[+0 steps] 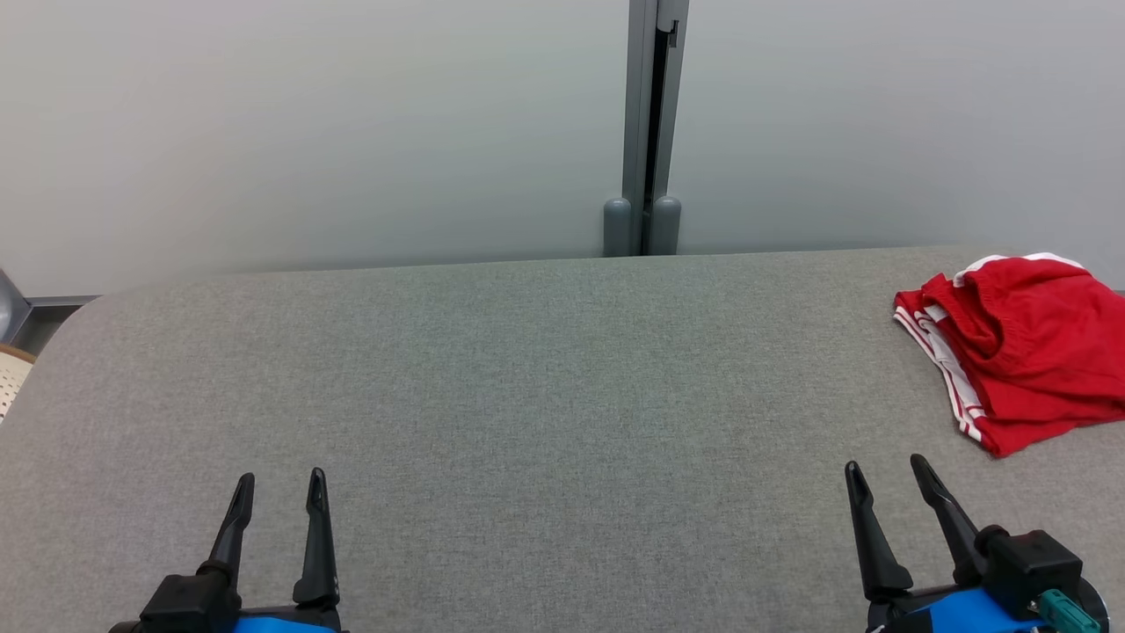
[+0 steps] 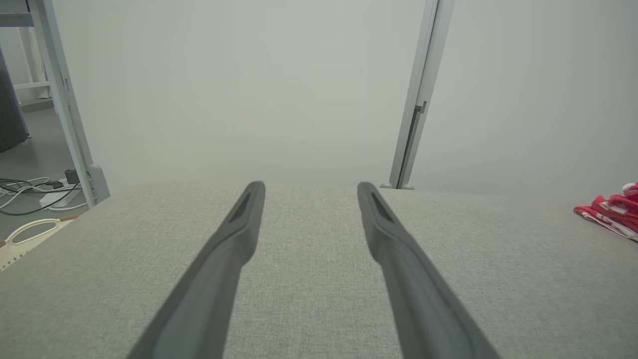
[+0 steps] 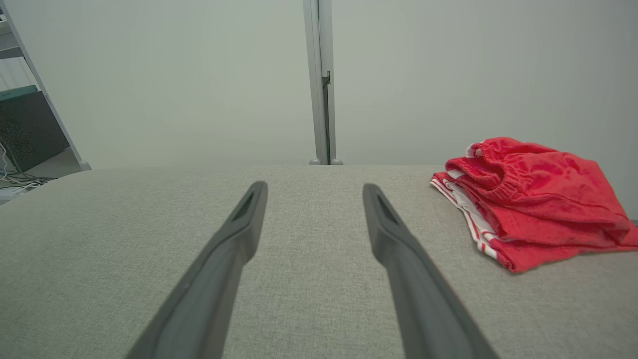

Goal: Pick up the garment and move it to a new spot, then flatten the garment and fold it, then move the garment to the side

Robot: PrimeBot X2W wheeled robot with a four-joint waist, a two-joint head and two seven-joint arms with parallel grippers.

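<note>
The grey fabric-covered work surface [image 1: 527, 378] spans the head view; its far edge runs along the 12 o'clock side against a pale wall panel [image 1: 308, 132], with a grey post [image 1: 646, 132] at mid-edge, and its corner at 10 o'clock is rounded. The stretch of surface between and ahead of both grippers is bare. The left gripper [image 1: 281, 479] sits at 7 o'clock and the right gripper [image 1: 884, 464] at 5 o'clock, each with fingers spread apart, holding nothing, tips over the fabric. The garment [image 1: 1028, 352] lies on the surface at 3 o'clock, near the far edge, at about 2 o'clock from the right gripper and apart from it; it is well apart from the left gripper. The garment is red with white side stripes and a gathered elastic waistband, bunched in loose folded layers.
</note>
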